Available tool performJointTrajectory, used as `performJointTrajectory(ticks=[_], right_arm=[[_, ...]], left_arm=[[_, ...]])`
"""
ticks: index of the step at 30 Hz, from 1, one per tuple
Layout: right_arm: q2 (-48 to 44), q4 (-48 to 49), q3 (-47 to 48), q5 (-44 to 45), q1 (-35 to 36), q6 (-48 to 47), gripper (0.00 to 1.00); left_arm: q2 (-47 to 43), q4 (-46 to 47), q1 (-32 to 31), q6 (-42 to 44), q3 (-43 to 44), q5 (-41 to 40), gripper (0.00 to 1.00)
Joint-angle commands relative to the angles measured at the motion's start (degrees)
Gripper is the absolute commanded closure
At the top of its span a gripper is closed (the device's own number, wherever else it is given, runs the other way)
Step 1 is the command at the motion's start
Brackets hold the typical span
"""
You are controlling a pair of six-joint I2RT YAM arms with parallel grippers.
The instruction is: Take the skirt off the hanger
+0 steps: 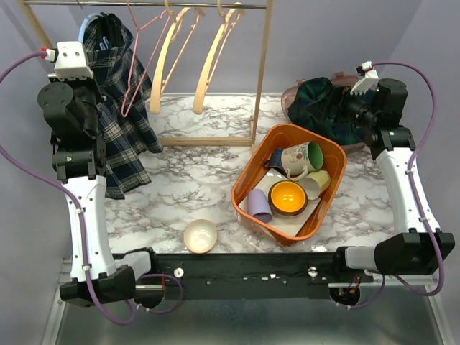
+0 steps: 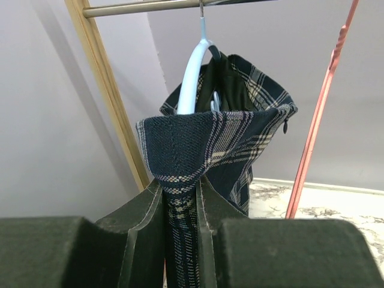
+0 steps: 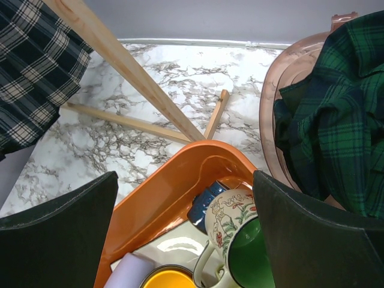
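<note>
Grey wall (image 2: 54,120), skirt (image 2: 198,144) apparently in left gripper (image 2: 178,192)

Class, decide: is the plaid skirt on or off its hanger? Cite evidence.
On: the skirt drapes over the blue hanger hooked on the rail; left gripper pinches its fabric.

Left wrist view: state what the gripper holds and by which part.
The left gripper pinches the skirt by a hanging fold of its cloth, below the hanger; the right gripper holds nothing.

Marble table (image 1: 187,187) — on it an orange bin (image 1: 248,176), pale bowl (image 1: 200,236), wooden rack (image 1: 215,141), pink basin (image 3: 276,66).
</note>
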Motion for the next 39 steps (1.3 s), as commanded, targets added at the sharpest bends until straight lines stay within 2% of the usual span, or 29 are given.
performJointTrajectory(ticks=[1, 5, 15, 22, 35, 39], right_arm=[[-1.1, 1.6, -0.9, -0.9, 0.5, -0.9, 0.0], [-1.2, 1.9, -1.0, -0.9, 0.5, -0.9, 0.0], [-1.1, 1.9, -1.1, -0.9, 0.6, -1.0, 0.0], [-1.1, 1.8, -1.2, -0.9, 0.5, -1.2, 0.0], [-1.8, 1.7, -0.9, -0.9, 0.5, -1.0, 0.0], [-2.0, 1.3, -0.6, -0.6, 1.6, -1.2, 0.0]], left_arm=[[-3.3, 12.9, 0.2, 0.4, -1.0, 2.2, 1.0], [-4.6, 17.3, 0.2, 0.1, -2.8, 2.2, 1.0], [-5.5, 20.4, 0.2, 2.0, -3.4, 0.0, 1.0], [-5.2, 21.3, 0.1, 2.6, -2.4, 1.4, 1.0], [-10.7, 16.7, 0.2, 3.6, -5.1, -1.2, 1.0], [-10.3, 12.8, 0.2, 3.2, -3.1, -2.8, 1.0]])
